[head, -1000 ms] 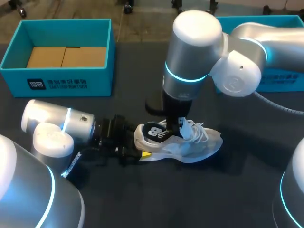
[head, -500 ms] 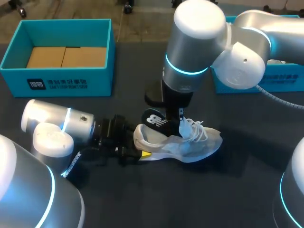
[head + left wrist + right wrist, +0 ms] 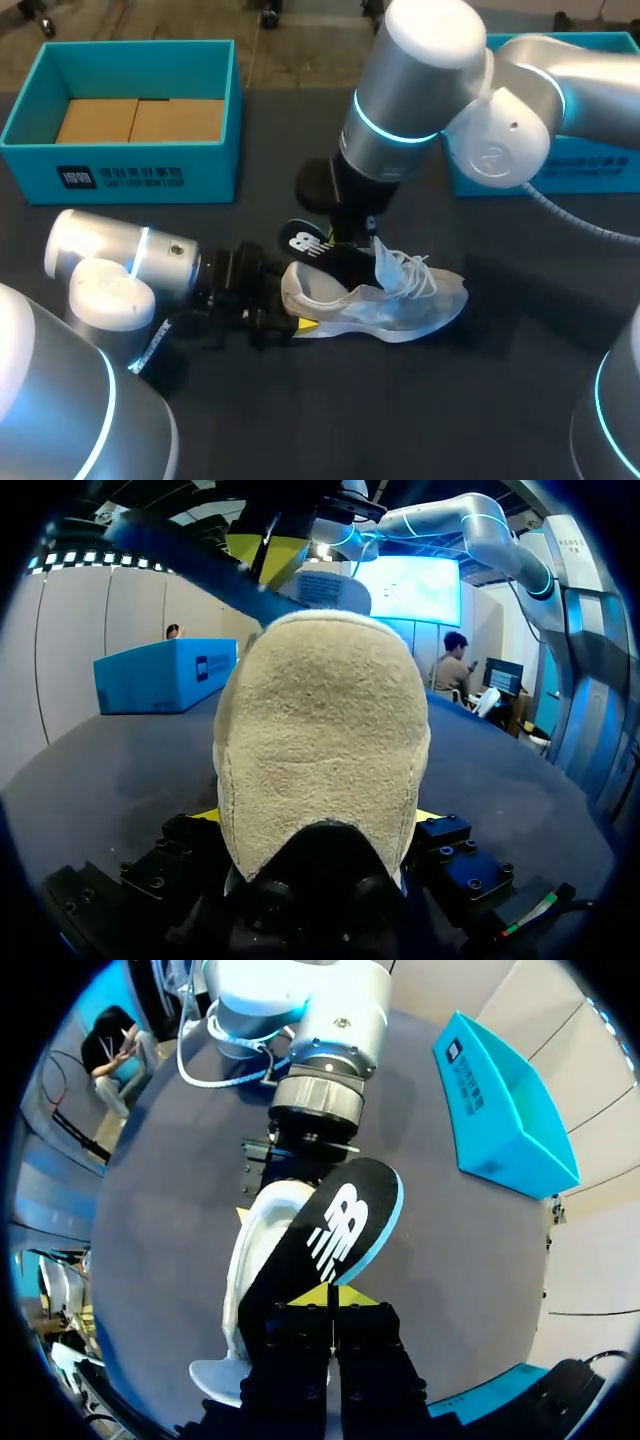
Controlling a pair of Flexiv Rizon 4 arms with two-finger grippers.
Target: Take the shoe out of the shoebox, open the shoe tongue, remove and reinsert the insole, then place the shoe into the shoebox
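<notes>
One black insole (image 3: pixel 308 247) slants up out of the white sneaker (image 3: pixel 400 300), its logo heel end raised toward our left arm and its forward part pinched between the fingers of our right pincer (image 3: pixel 328 1300), directly above the shoe's mouth. The sneaker lies on the bench (image 3: pixel 500 400), long axis running across it, heel clamped from both sides by our left pincer (image 3: pixel 288 308), toe pointing away. The pull, we judge, falls to the right arm, upward and heelward.
</notes>
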